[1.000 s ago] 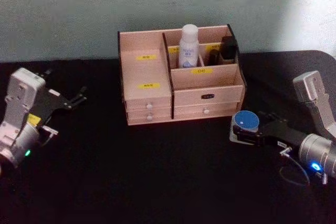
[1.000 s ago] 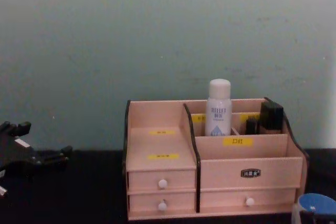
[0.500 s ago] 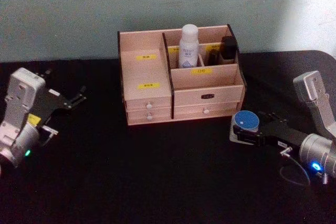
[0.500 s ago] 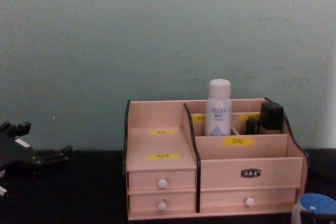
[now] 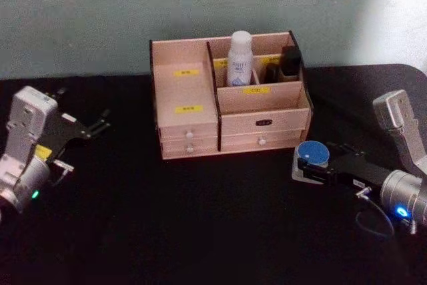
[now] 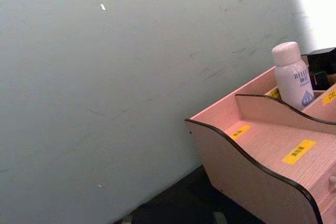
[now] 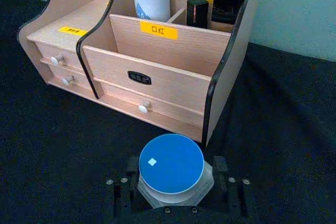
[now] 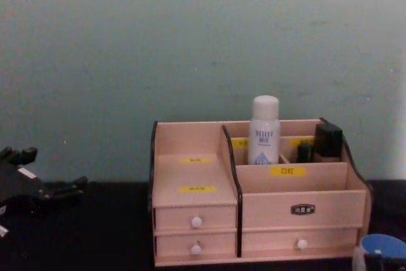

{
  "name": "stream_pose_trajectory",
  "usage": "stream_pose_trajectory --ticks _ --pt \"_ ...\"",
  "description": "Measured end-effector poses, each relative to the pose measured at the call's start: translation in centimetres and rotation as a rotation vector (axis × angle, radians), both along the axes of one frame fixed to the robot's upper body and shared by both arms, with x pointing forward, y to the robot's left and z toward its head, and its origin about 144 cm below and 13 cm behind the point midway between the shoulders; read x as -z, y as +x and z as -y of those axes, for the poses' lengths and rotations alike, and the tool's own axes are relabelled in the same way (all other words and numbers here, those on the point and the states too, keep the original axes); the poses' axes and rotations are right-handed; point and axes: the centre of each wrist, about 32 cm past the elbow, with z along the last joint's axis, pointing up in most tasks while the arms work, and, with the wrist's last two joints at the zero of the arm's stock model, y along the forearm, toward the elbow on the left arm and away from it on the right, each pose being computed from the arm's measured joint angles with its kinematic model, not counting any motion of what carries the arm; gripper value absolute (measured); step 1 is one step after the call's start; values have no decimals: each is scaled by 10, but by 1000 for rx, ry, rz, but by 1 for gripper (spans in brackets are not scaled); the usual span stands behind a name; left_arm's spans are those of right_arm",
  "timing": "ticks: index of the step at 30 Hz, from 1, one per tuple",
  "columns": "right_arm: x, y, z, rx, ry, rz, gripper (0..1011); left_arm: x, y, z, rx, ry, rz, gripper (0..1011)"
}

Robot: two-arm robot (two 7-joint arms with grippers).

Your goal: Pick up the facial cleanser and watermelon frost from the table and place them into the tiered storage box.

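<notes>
Lifting the blue-lid jar [image 7: 171, 163] straight up comes first, I think, high enough to clear the front wall. It should stay flat so it does not slip. The right tool [image 7: 174, 176] is still mostly open, just starting to close on the jar's two sides, and the jar sits on the black desk [image 7: 58, 145]. The wooden box [image 7: 157, 51] waits at 10 o'clock from the jar, its wide front bin free. The left tool [image 5: 93, 123] rests open at the box's 9 o'clock. Far back, the white bottle [image 5: 239, 58] already stands inside.

Dim overall, a bright patch on the wall [image 5: 400, 11] at right, black table [image 5: 213, 231] swallowing shadows.
</notes>
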Motion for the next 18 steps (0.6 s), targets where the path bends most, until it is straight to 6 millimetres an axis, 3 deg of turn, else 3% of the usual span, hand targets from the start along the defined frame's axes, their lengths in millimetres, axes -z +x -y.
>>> stream_pose_trajectory --ticks 7,18 --pt "0 0 0 -1 0 0 730 0 0 0 0 0 0 1001" --pt "0 0 0 0 0 0 728 0 0 0 0 0 0 1001"
